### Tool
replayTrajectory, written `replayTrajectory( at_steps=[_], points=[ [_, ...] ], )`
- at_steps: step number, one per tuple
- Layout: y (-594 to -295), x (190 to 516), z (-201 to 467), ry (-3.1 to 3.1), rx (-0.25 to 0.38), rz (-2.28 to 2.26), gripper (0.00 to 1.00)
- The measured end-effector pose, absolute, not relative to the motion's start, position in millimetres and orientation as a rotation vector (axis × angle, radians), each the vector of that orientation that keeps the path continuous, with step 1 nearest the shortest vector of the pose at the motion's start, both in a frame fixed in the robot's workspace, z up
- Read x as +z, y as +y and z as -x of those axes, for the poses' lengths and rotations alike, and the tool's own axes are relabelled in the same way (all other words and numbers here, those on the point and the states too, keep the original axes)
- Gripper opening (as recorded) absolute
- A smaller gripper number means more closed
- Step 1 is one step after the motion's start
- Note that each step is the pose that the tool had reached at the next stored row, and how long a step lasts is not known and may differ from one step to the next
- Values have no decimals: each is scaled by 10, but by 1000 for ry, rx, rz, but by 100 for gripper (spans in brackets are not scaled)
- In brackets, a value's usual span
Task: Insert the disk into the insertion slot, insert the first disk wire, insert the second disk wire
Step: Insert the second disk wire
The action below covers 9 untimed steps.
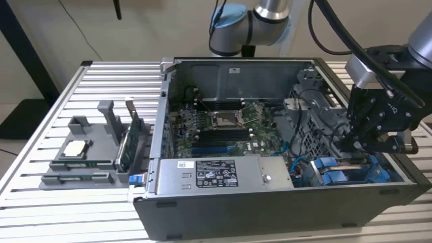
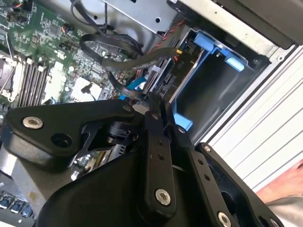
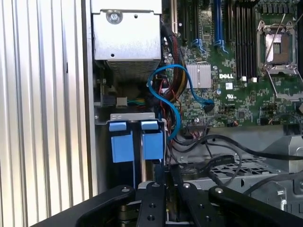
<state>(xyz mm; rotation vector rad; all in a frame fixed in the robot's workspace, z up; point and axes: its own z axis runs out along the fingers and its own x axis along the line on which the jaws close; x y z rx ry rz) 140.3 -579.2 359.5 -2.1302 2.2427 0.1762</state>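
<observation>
pincer (image 1: 357,147) hangs inside the case (image 1: 270,212) at its corner by the drive cage, fingers apparently closed, on what cannot be told, just above the slot (image 2: 208,90), whose long axis runs deeper into the cage between blue fittings (image 3: 135,144).

Slot (image 2: 208,94) mouth open between blue fittings (image 3: 135,144). Black cables (image 2: 123,59) and a blue cable (image 3: 170,94) crowd the board side beside it. Gripper (image 1: 368,144) hangs over the cage (image 1: 351,169), between case walls.
</observation>
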Motion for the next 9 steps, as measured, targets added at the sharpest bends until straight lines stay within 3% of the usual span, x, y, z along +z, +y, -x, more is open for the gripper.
replayTrajectory(
  at_steps=[9],
  points=[
    [-5797, 3588, -1477, 2246, 176, 2127, 16]
  ],
)
